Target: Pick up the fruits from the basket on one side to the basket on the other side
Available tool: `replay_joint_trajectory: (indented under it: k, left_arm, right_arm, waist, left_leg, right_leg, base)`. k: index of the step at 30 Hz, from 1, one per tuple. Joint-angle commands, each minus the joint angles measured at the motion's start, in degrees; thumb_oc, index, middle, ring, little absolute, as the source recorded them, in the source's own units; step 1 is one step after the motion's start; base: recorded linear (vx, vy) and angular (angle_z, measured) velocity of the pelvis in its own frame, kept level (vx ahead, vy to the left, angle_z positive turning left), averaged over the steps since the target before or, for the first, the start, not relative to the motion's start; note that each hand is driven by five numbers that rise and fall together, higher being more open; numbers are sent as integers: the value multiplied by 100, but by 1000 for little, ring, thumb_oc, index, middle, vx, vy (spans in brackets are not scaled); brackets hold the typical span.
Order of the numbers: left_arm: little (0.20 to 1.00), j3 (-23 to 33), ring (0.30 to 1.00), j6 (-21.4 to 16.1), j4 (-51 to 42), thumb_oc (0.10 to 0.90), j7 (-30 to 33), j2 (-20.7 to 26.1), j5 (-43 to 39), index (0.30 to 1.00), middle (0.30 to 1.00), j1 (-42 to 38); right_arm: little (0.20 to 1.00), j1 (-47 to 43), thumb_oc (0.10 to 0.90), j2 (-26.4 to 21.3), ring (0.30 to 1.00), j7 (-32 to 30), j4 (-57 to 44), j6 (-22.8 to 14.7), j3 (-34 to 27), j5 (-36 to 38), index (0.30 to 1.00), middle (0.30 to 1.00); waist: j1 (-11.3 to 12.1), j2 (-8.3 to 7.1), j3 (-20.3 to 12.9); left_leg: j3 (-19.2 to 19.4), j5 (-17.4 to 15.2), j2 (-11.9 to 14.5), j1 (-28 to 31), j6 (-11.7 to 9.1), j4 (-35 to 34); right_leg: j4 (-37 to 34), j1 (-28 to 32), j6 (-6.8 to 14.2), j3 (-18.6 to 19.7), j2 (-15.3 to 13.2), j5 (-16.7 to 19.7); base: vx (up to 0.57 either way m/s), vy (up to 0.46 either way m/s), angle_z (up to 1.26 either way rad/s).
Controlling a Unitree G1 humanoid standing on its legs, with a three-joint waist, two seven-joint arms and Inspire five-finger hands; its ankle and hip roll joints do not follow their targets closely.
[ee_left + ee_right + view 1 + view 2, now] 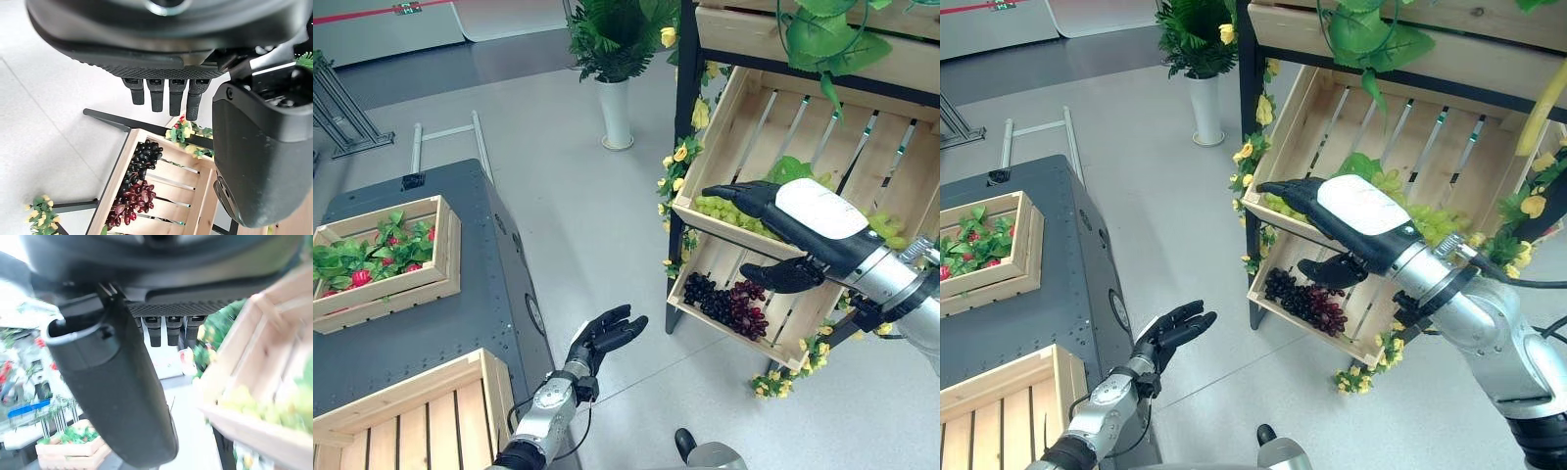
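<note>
Over green grapes [734, 212] | right hand [793, 220] fingers straight, apart | left hand [603, 335] relaxed, empty

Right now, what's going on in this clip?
The robot's right hand reaches, fingers straight, over the green grapes in the upper slanted crate of a wooden stand; it holds nothing. Dark grapes lie in the crate below. The left hand hangs open over the floor, beside a grey cabinet carrying two crates.

grapes [724, 211] green | grapes [729, 302] dk purple/black | crates [759, 127] pale wood
</note>
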Motion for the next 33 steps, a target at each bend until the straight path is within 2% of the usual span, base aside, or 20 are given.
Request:
replay_joint_trajectory:
  k: [1,4,6,10,16,21,23,26,33]
  left_arm:
    - [900,-3,900,-687,-4,800,-43,87,169,900,900,-334]
    - [900,-147,900,-709,44,800,-76,60,236,900,900,-354]
    - [900,-187,900,-694,60,800,-105,53,267,900,900,-371]
    - [900,-290,900,-672,198,800,-117,64,338,900,900,-391]
    - [900,-403,900,-558,527,800,153,15,562,900,900,-448]
    - [900,-486,900,-331,968,800,327,-154,740,900,900,-420]
    - [900,-463,900,-346,1331,800,447,-264,886,900,900,-374]
    - [900,-406,900,-319,1785,800,620,-349,1137,900,900,-367]
    - [900,-528,900,-490,2074,800,477,-403,1312,900,900,-289]
  right_arm:
    - [900,-776,800,350,900,-1139,-222,-842,-26,-770,900,900]
    - [900,-1051,800,489,900,-1287,-145,-1131,563,-1077,900,900]
    - [900,-1177,800,533,900,-1238,-18,-1130,840,-1126,900,900]
    - [900,-1347,800,536,900,-972,425,-940,1637,-847,900,900]
    - [900,-1245,800,780,900,-1011,996,-760,2251,-489,900,900]
    - [900,-984,800,1330,900,-1232,1728,-527,2694,-255,900,900]
    - [900,-814,800,1668,900,-1266,2098,-430,2924,-105,900,900]
    - [900,-646,800,2014,900,-1389,2570,-282,3290,-258,900,900]
    - [900,-549,800,2543,900,-1639,3771,96,3773,-95,900,900]
  waist:
    - [337,-59,-302]
    - [490,-51,-308]
    - [554,-53,-311]
    - [727,-100,-320]
    - [828,-115,-306]
    - [938,-104,-270]
    - [1007,-108,-256]
    - [1104,-118,-249]
    - [1279,-113,-245]
  left_leg:
    - [-122,-602,-146,153,179,58]
    - [-209,-581,-152,135,174,58]
    - [-261,-571,-157,125,172,58]
    - [-291,-426,-144,46,162,58]
    - [-401,-386,-137,13,154,58]
    - [-564,-351,-137,-34,140,58]
    - [-660,-341,-138,-58,135,58]
    - [-768,-308,-141,-117,128,58]
    - [-958,-281,-141,-197,117,58]
  right_leg:
    - [16,87,73,-114,106,-75]
    - [16,132,71,-238,81,-106]
    - [17,148,65,-291,71,-117]
    - [22,130,10,-454,41,-57]
    - [25,167,-2,-640,5,-84]
    - [32,207,-9,-830,-34,-123]
    - [23,229,-9,-930,-58,-134]
    - [15,223,-21,-1048,-85,-141]
    - [10,267,-50,-1313,-135,-197]
  base:
    - [0,0,0]
    - [-10,-30,12]
    - [-7,-31,9]
    - [-53,-83,19]
    - [-7,-42,12]
    - [-13,-51,8]
    - [-10,-65,10]
    - [-13,-68,11]
    - [4,-57,15]
